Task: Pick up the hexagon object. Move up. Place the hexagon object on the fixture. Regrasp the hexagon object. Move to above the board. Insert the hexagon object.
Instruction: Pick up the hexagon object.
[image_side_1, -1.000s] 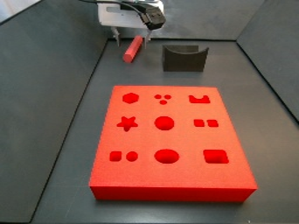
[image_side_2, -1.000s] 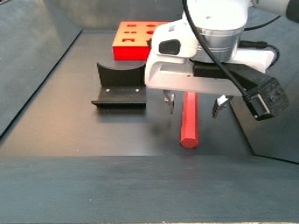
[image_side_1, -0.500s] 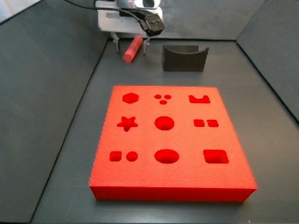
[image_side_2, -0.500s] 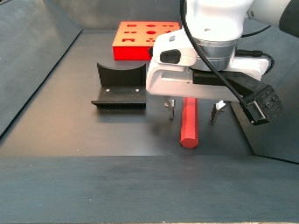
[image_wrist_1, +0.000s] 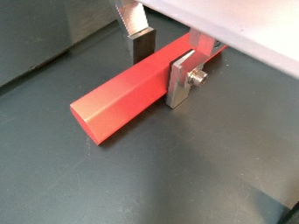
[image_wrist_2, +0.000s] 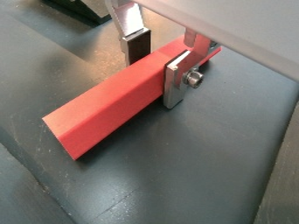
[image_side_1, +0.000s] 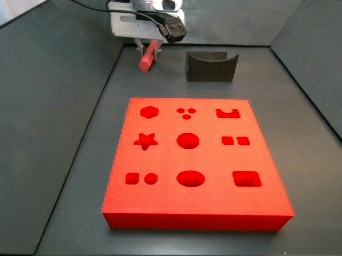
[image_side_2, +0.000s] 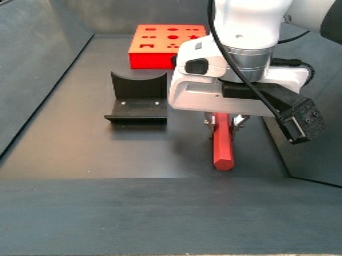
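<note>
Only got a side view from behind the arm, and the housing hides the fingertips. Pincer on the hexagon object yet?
Observer: Yes. In both wrist views the pincer has a finger flat against each long side of the hexagon object.
Operator: Where along it?
Observer: Near the middle; the bar sticks out on both sides of the fingers.
Operator: Hexagon hole free?
Observer: In a side view the board shows its hexagon hole empty.
</note>
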